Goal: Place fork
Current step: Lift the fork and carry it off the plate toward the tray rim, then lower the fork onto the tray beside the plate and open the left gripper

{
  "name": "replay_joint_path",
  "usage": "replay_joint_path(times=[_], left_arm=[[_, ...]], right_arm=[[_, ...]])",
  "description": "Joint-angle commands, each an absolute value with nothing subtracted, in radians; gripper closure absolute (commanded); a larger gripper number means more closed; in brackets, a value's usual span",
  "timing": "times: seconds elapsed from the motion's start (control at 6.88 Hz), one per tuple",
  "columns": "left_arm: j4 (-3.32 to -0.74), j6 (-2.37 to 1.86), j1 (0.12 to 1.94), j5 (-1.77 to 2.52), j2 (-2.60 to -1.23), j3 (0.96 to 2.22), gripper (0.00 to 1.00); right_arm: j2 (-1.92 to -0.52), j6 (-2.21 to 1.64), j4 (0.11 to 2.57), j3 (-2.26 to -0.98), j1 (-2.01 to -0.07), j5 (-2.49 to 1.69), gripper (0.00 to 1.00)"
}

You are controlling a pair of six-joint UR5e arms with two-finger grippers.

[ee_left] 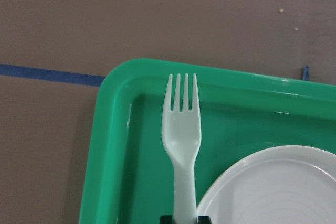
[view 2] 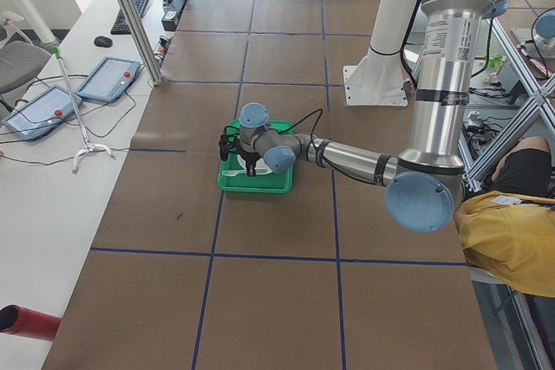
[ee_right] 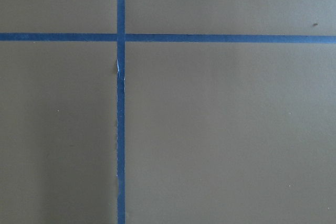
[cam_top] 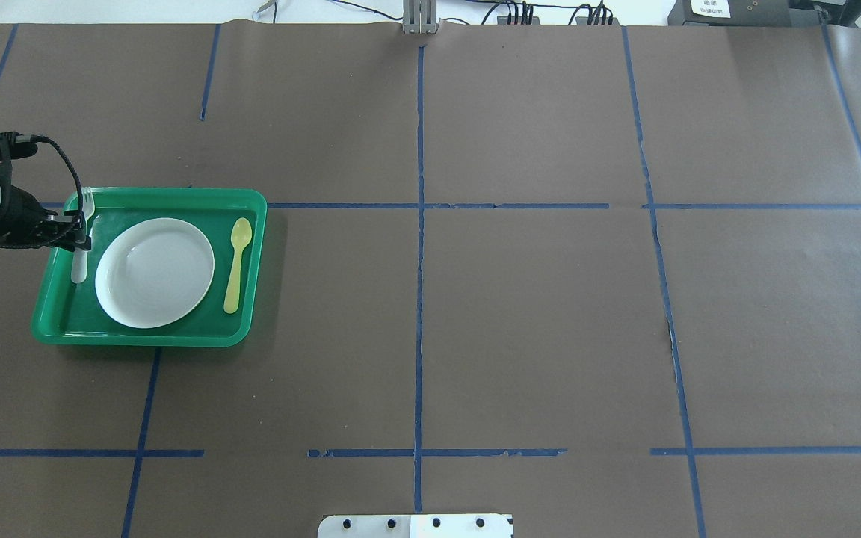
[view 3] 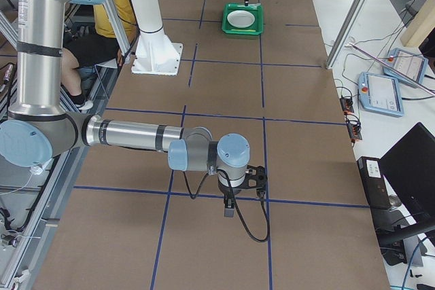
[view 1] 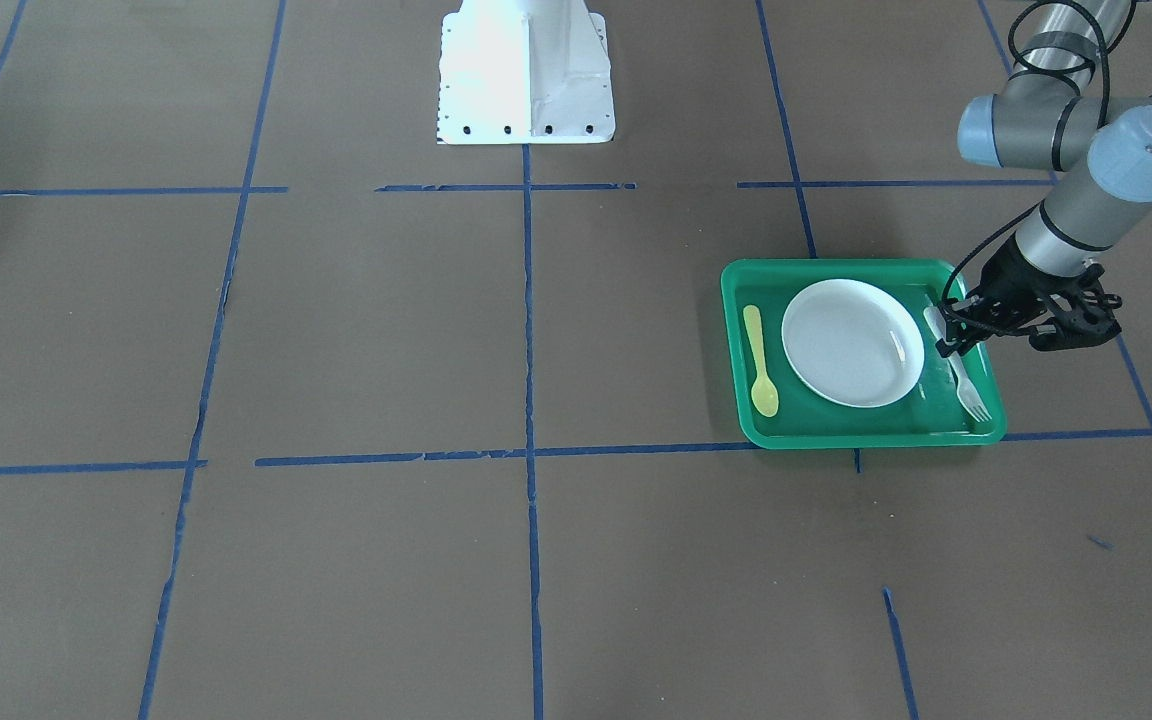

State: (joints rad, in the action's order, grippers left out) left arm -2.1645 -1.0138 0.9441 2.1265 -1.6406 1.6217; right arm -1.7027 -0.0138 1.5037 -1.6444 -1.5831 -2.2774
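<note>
robotics lab: large table (cam_top: 550,336) papered brown, gridded with blue tape (cam_top: 419,299); white robot pedestal (view 1: 526,70) bolted on; aluminium frame post (view 2: 130,15), teach pendants (view 2: 108,78), keyboard (view 2: 137,8), monitor (view 3: 414,161) alongside.

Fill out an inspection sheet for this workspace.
Surface: brown paper-covered table, blue tape grid.
Job's things: pale plastic fork in green plastic tray, beside white round plate.
Clutter: yellow plastic spoon on the plate's other side.
Claws: left claw shut on the fork's handle; right claw over the table, state cannot be told.
Cables: black cable looping off left wrist.
Surroundings: white arm pedestal; operator in yellow shirt.
</note>
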Motion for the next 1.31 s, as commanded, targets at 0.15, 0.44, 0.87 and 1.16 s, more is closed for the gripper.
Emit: replay_joint_path(times=[0.15, 0.44, 0.87, 1.16], left_arm=[[-2.279, -0.985, 0.94, 2.126, -1.594, 1.598, 1.0], [-2.276, -0.983, 0.936, 2.125, -1.595, 1.604, 1.0], [-2.276, -0.982, 0.899, 2.125, -1.594, 1.606, 1.0], [-2.275, -0.98, 0.896, 2.125, -1.588, 1.603, 0.6]], right_arm=[[-1.703, -0.014, 1.503, -1.644, -1.583, -2.276, 0.0], [-1.703, -0.014, 1.505, -1.644, -1.583, -2.276, 0.0], [-1.703, -0.014, 1.505, -1.644, -1.583, -2.276, 0.0], [-1.703, -0.012, 1.505, -1.644, -1.583, -2.278, 0.0]])
